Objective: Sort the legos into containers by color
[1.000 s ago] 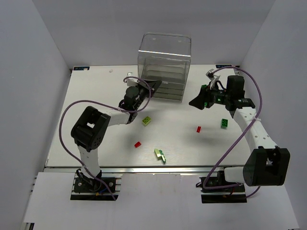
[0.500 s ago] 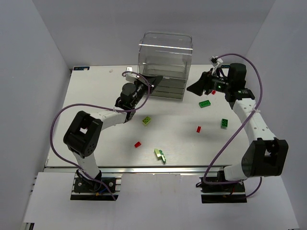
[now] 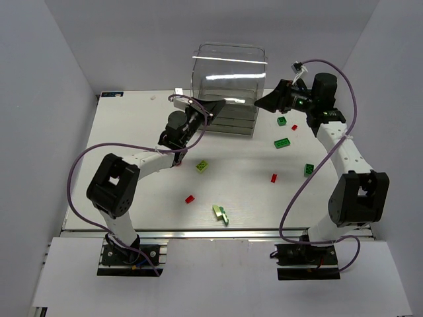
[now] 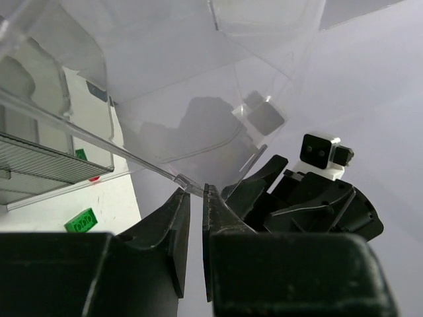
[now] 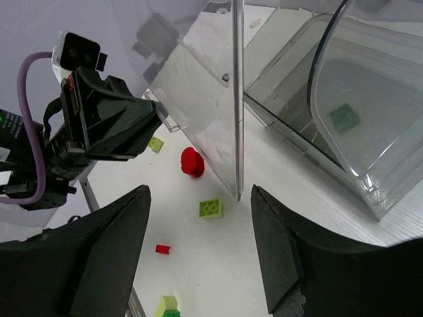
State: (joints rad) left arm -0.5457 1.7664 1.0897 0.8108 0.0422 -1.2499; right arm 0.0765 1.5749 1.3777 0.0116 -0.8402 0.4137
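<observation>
While a thin clear lip of the glossy plastic container (image 3: 228,69) is pinched by the left end effector (image 4: 196,193), the right end effector (image 3: 262,104) is held wide apart, empty.

Clear box (image 3: 228,74) (stacked drawers) standing at back; red, dark green, yellow-green legos (image 3: 202,166) scattered loose in front.

Clear glossy plastic containers (image 3: 228,89), matt white table (image 3: 132,172)

A white worktop (image 3: 125,142) is boxed in by plain pale grey walls (image 3: 132,46) at its left, far and right edges; a metal rail (image 3: 198,233) lines its near edge; soft, even light.
</observation>
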